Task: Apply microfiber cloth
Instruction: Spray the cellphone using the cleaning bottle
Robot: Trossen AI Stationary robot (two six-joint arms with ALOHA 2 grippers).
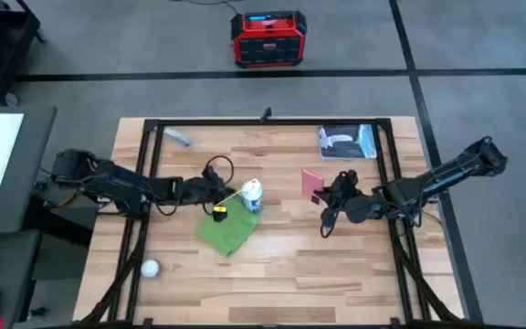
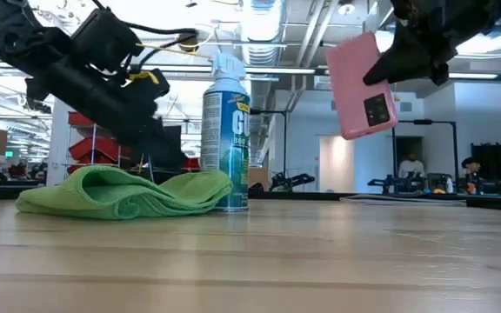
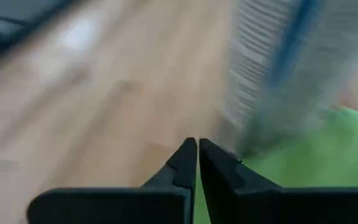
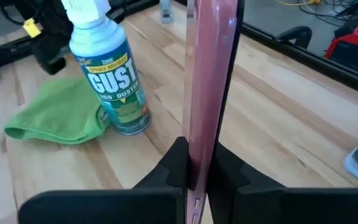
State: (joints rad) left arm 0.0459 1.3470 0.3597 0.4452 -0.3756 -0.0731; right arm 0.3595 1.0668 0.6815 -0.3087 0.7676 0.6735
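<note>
The high view shows the microfiber cloth (image 1: pixel 227 232) lying crumpled on the table (image 1: pixel 336 274), touching the spray can (image 1: pixel 252 195). The left gripper (image 1: pixel 219 196) hovers over the cloth's edge beside the can, fingers pressed together on nothing. The right gripper (image 1: pixel 329 187) clamps a pink phone (image 1: pixel 312 184), lifted off the table.

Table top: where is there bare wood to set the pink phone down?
Free: the near strip of the table, from the white ball across to below the right gripper. Also the middle gap between the spray can and pink phone. Crowded: around the microfiber cloth under the left gripper.
</note>
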